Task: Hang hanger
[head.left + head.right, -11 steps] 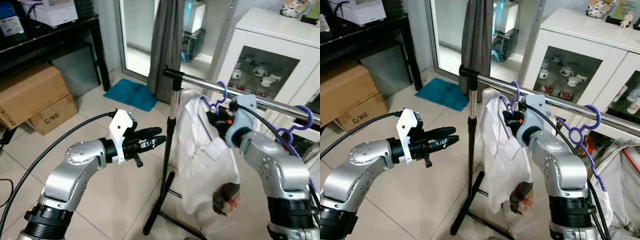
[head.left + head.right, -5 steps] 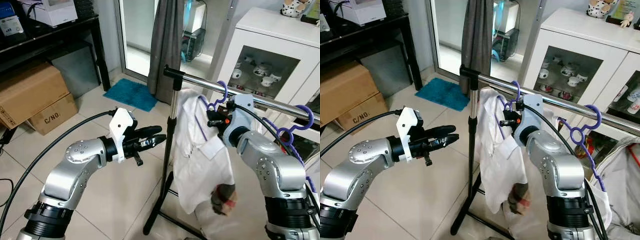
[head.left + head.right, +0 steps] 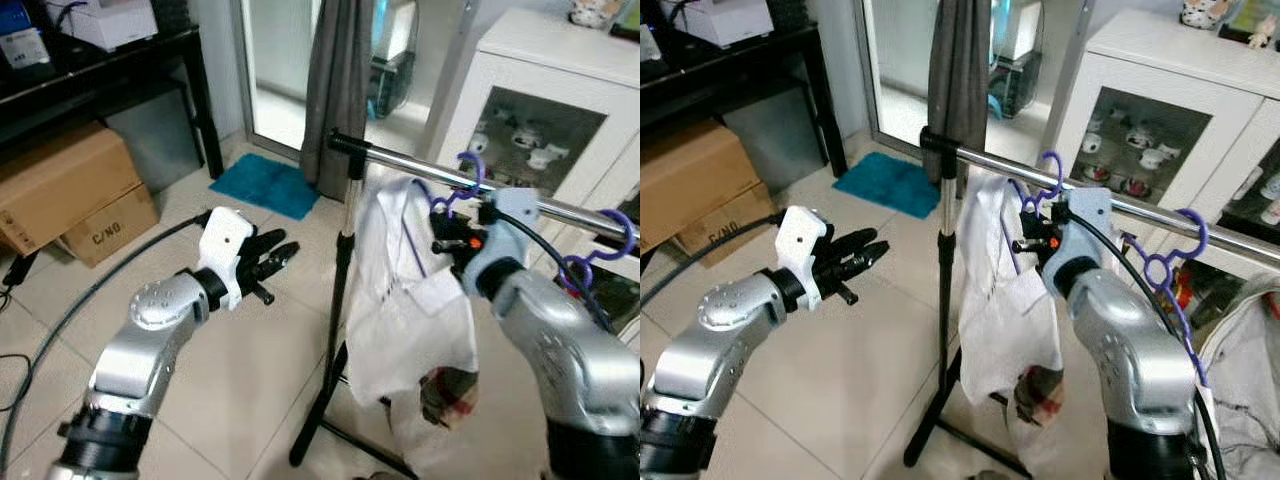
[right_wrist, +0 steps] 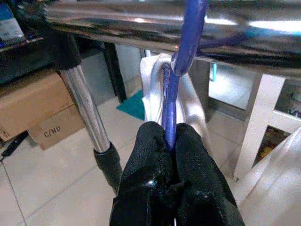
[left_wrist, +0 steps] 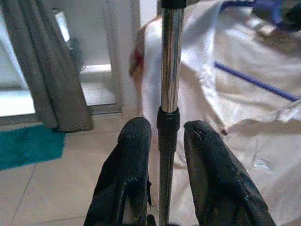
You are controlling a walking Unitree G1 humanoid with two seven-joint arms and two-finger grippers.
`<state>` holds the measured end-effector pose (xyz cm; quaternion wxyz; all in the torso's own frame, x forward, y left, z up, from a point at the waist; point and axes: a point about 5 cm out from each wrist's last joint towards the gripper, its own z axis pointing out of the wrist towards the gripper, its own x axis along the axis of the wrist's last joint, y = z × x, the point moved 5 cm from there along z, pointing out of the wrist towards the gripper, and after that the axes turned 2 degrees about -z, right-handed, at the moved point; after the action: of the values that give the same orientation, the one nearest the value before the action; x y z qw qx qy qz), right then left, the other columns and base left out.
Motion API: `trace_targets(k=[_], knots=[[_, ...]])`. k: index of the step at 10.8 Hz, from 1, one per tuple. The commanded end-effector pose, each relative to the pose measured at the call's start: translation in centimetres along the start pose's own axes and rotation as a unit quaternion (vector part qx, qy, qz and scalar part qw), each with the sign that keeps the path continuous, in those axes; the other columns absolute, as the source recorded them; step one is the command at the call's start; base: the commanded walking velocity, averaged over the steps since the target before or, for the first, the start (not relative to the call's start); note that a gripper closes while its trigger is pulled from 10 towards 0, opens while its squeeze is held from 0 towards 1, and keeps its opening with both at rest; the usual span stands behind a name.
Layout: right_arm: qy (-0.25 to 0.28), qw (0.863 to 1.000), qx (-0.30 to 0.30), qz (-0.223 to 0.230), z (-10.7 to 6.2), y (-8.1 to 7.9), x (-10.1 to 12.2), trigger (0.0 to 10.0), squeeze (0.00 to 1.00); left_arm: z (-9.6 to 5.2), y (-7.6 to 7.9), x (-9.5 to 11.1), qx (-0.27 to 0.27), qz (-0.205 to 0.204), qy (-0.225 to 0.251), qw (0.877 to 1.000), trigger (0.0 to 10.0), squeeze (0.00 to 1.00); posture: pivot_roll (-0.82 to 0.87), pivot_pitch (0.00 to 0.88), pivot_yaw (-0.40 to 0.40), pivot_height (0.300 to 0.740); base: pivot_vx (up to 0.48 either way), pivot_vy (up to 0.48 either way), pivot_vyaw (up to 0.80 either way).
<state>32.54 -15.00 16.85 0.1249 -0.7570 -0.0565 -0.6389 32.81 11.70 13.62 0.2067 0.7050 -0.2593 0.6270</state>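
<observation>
Fingers of the right gripper point(image 4: 170, 141) pinch the neck of the purple hanger point(image 4: 181, 70) just below its hook. The hook already curls over the chrome rail point(image 4: 141, 19), which runs crosswise above the fingers, so the hanger lies straight up from the grip, its white shirt point(image 3: 400, 290) draping down beside the rack's upright pole point(image 3: 335, 300). Releasing looks like the move due. Another purple hanger point(image 3: 1165, 265) sits further along the rail, well apart. The left gripper point(image 3: 262, 258) hovers near the pole, fingers slightly spread, holding nothing.
</observation>
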Motion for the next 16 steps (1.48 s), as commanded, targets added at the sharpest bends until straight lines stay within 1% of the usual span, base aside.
trace_targets(k=[1,2,3,4,5,7,10,12,14,16], knots=[[0.008,1.000,0.010,-0.003,-0.5,-0.5,0.5,0.0,0.00,-0.2,-0.2,0.4,0.015,0.007,0.008,1.000,10.0,0.00,-0.15,0.000,-0.010,0.740,0.000,0.000,0.00],[-0.014,1.000,0.012,-0.014,-1.2,-1.0,-1.1,0.0,0.00,-0.3,-0.1,-0.1,0.028,0.012,0.005,1.000,10.0,0.00,-0.16,0.000,-0.012,0.740,0.000,0.000,0.00],[-0.029,0.999,0.009,-0.035,-1.3,-1.2,-2.5,0.0,0.00,-0.1,0.3,-0.9,0.027,0.013,-0.003,1.000,10.0,0.00,-0.16,0.000,-0.008,0.740,0.000,0.000,0.00],[-0.030,0.999,0.000,-0.026,-1.1,-1.0,-3.1,0.0,0.00,-0.1,0.3,-1.1,0.036,0.003,-0.002,0.999,10.0,0.00,-0.16,0.000,-0.012,0.740,0.000,0.000,0.00],[-0.032,0.999,-0.006,-0.027,-1.0,-0.9,-3.7,0.0,0.00,-0.2,0.2,-1.1,0.048,-0.007,0.001,0.999,10.0,0.00,-0.16,0.000,-0.019,0.740,0.000,0.000,0.00],[-0.034,0.999,-0.005,-0.032,-0.6,-1.4,-4.7,0.0,0.00,-0.4,0.0,-1.1,0.056,-0.017,0.006,0.998,10.0,0.00,-0.15,0.000,-0.017,0.740,0.000,0.000,0.00],[-0.027,0.999,-0.006,-0.034,-0.4,-1.5,-4.7,0.0,0.00,-0.3,0.1,-1.0,0.051,-0.022,0.007,0.998,10.0,0.00,-0.15,0.000,-0.014,0.740,0.000,0.000,0.00],[-0.025,0.999,-0.009,-0.038,-0.4,-1.2,-4.7,0.0,0.00,-0.2,0.0,-1.1,0.048,-0.022,0.005,0.999,10.0,0.00,-0.16,0.000,-0.010,0.740,-0.264,0.000,0.00],[-0.025,0.999,0.000,-0.039,-0.4,-1.4,-4.7,0.0,0.00,-0.4,0.2,-1.1,0.048,-0.022,0.005,0.999,10.0,0.00,-0.15,0.000,-0.021,0.740,-0.276,0.000,0.00],[-0.026,0.999,0.002,-0.042,-0.1,-1.4,-4.9,0.0,0.00,-0.6,-0.1,-1.3,0.053,-0.021,0.003,0.998,10.0,0.00,-0.14,0.000,-0.029,0.740,-0.266,0.000,0.00]])
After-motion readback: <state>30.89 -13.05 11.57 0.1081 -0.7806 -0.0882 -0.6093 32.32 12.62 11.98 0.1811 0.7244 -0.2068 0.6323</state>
